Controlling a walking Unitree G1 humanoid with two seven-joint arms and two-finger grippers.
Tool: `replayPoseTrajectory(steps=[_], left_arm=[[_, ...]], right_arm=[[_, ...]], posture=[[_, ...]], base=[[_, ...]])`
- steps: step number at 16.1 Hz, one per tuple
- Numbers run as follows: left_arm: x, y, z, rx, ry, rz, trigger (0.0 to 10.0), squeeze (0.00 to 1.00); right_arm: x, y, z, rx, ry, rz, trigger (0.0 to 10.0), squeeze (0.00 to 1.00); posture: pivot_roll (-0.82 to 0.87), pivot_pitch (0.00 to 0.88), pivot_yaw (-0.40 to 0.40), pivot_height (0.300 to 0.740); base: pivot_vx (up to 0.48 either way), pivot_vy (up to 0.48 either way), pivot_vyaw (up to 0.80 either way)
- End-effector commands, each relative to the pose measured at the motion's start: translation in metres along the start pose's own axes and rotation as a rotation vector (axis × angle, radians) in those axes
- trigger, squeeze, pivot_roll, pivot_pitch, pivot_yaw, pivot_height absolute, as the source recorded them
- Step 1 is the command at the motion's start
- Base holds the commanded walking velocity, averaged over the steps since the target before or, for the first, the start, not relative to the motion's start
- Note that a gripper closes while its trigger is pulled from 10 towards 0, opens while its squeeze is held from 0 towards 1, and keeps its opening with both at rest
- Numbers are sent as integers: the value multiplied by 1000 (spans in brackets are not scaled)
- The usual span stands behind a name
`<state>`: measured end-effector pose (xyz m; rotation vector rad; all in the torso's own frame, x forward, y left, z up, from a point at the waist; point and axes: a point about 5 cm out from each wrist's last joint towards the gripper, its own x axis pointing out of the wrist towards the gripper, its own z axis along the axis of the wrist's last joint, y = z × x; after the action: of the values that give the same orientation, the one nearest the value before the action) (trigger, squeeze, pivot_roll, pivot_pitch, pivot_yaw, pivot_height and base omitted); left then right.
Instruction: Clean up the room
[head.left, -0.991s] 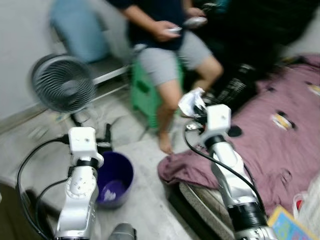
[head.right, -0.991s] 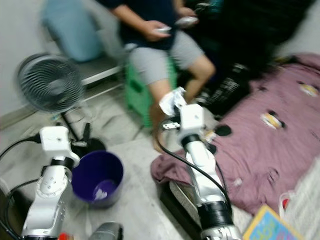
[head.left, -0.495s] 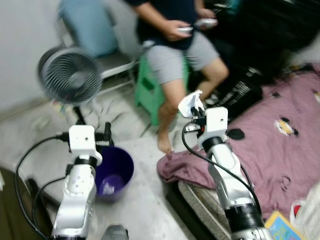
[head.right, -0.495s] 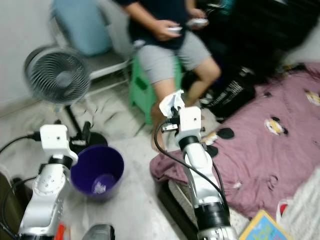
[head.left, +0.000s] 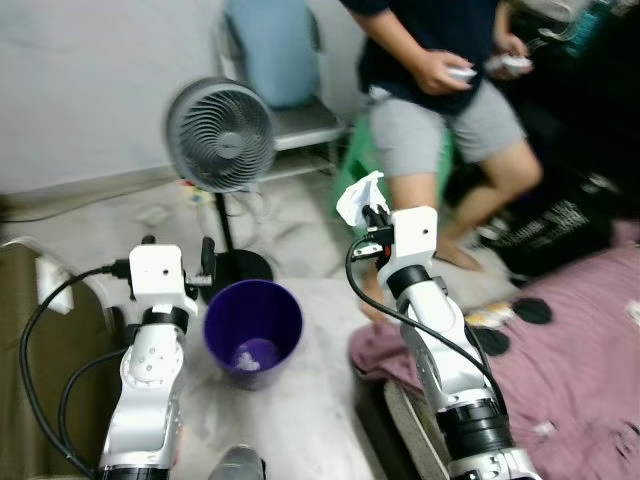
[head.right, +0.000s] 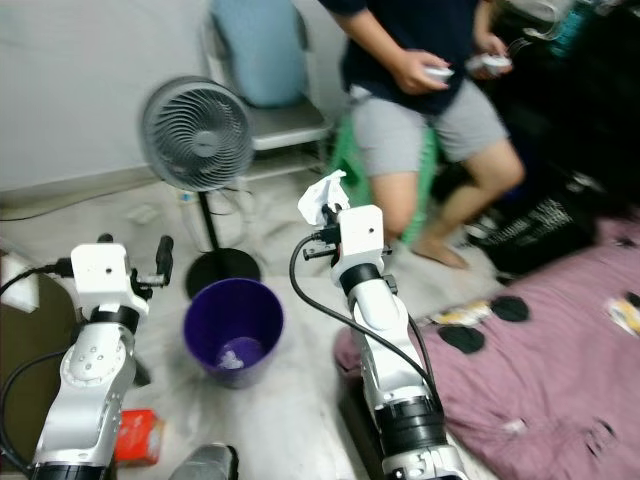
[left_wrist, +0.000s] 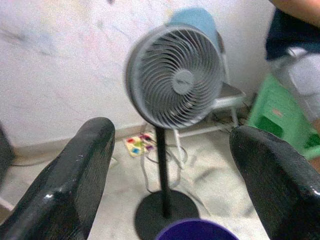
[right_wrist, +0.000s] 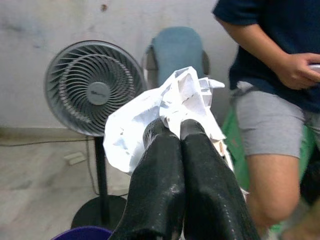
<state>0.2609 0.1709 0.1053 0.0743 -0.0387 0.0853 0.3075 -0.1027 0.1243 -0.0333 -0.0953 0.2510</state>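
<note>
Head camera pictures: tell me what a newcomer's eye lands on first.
The right pincer, raised mid-scene, pinches a crumpled white paper. On the floor between the two arms stands a purple bin with some scraps inside. Behind it stands a grey pedestal fan, with a person seated on a green stool to the robot's right.

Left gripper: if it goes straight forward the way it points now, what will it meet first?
Probably the grey fan. The left gripper, open and empty, looks along its fingers at the fan's pole and round black base, just beyond the purple bin. Depth is unclear, so the bin's far rim might come first.
</note>
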Motion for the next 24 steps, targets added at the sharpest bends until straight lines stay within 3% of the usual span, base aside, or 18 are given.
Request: replayPoseTrajectory(steps=[1,7,11,18,24], left_arm=[[-2,-3,1,-2,-4,-11,10000,0],[0,-5,1,-16,-1,-18,10000,0],[2,-7,-1,-30,10,-27,10000,0],[16,-28,3,-49,-2,-124,10000,0],[9,-19,2,-55,-2,-62,10000,0]], right_arm=[[1,-6,-1,-4,7,-12,10000,0],[2,-6,0,3,1,-16,10000,0],[1,-10,0,7,1,-42,10000,0],[-10,-21,-1,-25,0,-107,10000,0],[-2,-10,-1,-11,6,-58,10000,0]], posture=[[84,0,-86,740],[78,0,-80,740],[57,0,-60,740],[3,0,-9,740],[56,0,-57,740]], base=[[0,0,800],[0,0,766],[0,0,0],[0,0,114],[0,0,800]])
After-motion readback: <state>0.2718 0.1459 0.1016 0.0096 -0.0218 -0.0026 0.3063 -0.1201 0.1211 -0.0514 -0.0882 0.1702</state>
